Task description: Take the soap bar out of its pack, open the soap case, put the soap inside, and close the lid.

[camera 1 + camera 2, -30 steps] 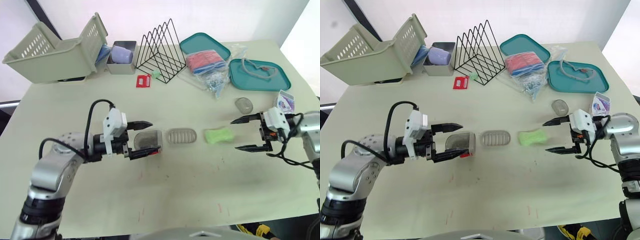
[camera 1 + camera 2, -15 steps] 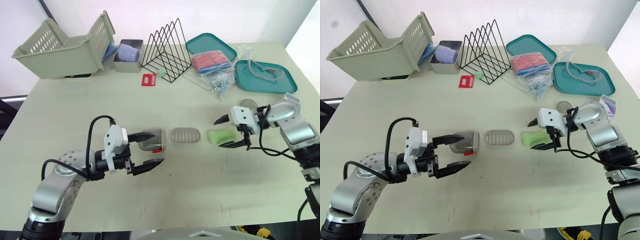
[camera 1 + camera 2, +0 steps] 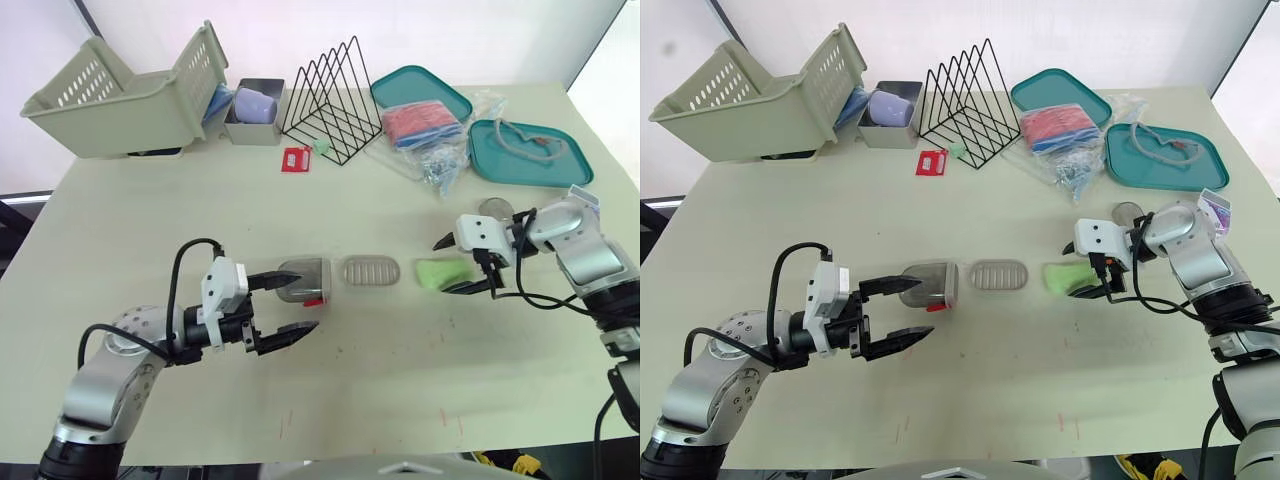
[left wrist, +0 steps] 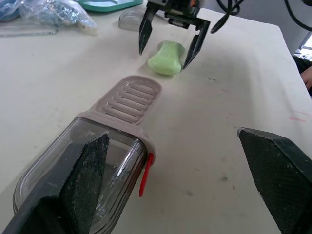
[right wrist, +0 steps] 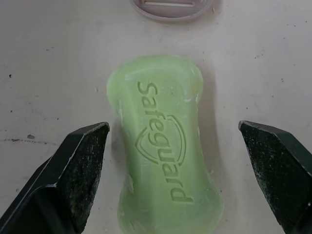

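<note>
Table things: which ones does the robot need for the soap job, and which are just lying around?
Needed: green soap bar, clear soap case, ridged soap tray.

Lying about: slatted basket, wire rack, teal trays, red card.

The right end effector [image 3: 442,267] has closed in from well out on the side of the soap bar [image 5: 163,146] away from the soap case [image 3: 305,280]. Its spread fingers now straddle the bar, a gap on each side. The left end effector [image 3: 305,298], also spread, has slid toward the robot. The case now lies at its farther finger rather than midway between the two.
</note>
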Controlling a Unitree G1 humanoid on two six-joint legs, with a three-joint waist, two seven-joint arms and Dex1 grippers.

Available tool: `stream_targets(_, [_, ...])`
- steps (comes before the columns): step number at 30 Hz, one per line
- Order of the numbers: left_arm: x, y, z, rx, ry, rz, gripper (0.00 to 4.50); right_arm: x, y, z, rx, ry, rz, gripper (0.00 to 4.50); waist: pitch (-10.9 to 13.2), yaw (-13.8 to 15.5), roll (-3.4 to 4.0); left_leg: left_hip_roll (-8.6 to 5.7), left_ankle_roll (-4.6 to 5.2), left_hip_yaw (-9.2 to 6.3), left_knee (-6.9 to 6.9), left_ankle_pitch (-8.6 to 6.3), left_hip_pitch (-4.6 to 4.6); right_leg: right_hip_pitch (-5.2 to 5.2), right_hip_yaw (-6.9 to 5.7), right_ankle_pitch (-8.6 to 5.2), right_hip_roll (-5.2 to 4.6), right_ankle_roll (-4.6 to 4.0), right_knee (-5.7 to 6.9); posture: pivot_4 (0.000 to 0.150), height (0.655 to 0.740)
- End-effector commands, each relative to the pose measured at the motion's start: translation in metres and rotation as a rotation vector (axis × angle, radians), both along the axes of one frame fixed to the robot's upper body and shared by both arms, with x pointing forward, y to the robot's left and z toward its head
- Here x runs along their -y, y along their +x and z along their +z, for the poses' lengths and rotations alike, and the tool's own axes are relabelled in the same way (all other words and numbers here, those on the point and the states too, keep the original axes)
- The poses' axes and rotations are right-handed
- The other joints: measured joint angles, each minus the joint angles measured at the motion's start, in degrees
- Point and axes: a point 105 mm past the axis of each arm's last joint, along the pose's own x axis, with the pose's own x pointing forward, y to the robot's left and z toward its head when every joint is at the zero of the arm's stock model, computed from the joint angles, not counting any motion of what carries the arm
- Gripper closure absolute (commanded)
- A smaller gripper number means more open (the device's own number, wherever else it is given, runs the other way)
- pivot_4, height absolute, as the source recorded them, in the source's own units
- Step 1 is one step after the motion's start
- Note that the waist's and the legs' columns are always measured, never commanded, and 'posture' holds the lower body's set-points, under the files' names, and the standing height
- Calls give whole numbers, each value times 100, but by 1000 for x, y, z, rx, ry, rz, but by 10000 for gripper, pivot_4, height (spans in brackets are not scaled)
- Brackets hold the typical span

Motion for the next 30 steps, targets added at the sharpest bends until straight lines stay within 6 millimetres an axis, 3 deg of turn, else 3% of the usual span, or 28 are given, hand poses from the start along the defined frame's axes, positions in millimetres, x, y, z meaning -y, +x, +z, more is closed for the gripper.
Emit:
stream_targets(1, [-2,-6,9,47,-19,-40,7,0,-2,10,27,9,11,0,0,0,0,0,0,-1,0,0,0,0,-1,0,0,0,0,1500,7400])
stream_targets(7, [-2,-7,9,43,-13,-68,7,1,-3,5,1,10,1,0,0,-1,0,0,0,-1,0,0,1,0,-2,0,1,0,2,1500,7400])
stream_targets(10, [-2,-5,9,40,-10,-68,0,3,-2,2,-6,4,-4,8693,0,-1,0,0,0,-2,0,0,0,0,-3,0,1,0,2,1500,7400])
stream_targets(14, [-1,-3,10,38,-11,-70,0,2,-1,3,-4,6,-1,28850,0,-1,0,-1,0,-2,0,0,0,0,-4,0,1,0,2,1500,7400])
stream_targets(21, [-8,4,14,47,6,-65,0,-3,-2,10,13,29,24,29263,0,-2,0,-1,0,-4,1,0,1,1,-6,0,2,0,4,1500,7400])
stream_targets(27, [-15,9,15,47,13,-51,0,-24,-9,47,19,135,75,29263,1,-10,2,0,0,-7,0,0,-2,-2,-7,0,2,0,3,1500,7400])
stream_targets(30, [-18,12,15,49,23,-43,0,-39,-13,56,19,163,81,29263,1,-5,2,1,0,-12,0,0,-4,-3,-10,0,2,0,4,1500,7400])
